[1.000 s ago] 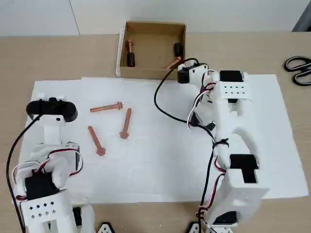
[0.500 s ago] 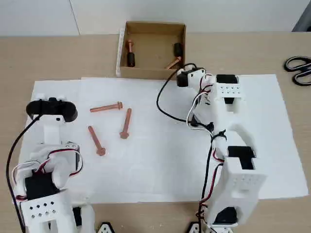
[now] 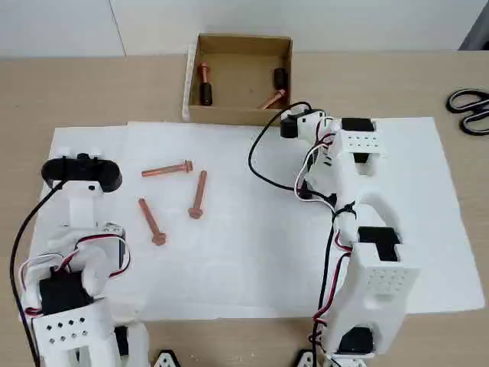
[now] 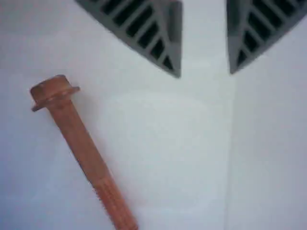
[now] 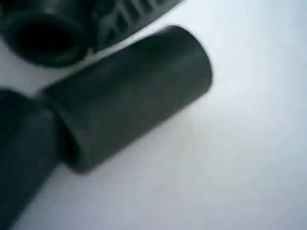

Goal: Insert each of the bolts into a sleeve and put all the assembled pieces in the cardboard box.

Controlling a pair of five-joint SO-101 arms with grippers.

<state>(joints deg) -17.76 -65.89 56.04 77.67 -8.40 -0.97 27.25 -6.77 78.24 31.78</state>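
Note:
Three copper bolts [image 3: 166, 169] [image 3: 199, 194] [image 3: 151, 222] lie loose on the white paper [image 3: 252, 252]. The cardboard box [image 3: 241, 115] at the back holds two assembled pieces [image 3: 205, 84] [image 3: 276, 88]. My left arm [image 3: 80, 172] stands at the paper's left side. Its gripper [image 4: 204, 71] is open above the paper, with one bolt [image 4: 81, 148] lying just beside it, untouched. My right arm [image 3: 355, 153] stretches toward the box's near right corner. Close under its wrist, black sleeves [image 5: 134, 96] [image 5: 45, 40] lie on the paper.
Black scissors [image 3: 470, 107] lie on the wooden table at the far right. A black cable [image 3: 256, 164] loops from the right arm's wrist over the paper. The paper between the two arms is bare except for the three loose bolts.
The right arm has shifted slightly, its wrist drawing a little back from the box edge. The left arm and the three loose bolts have not moved.

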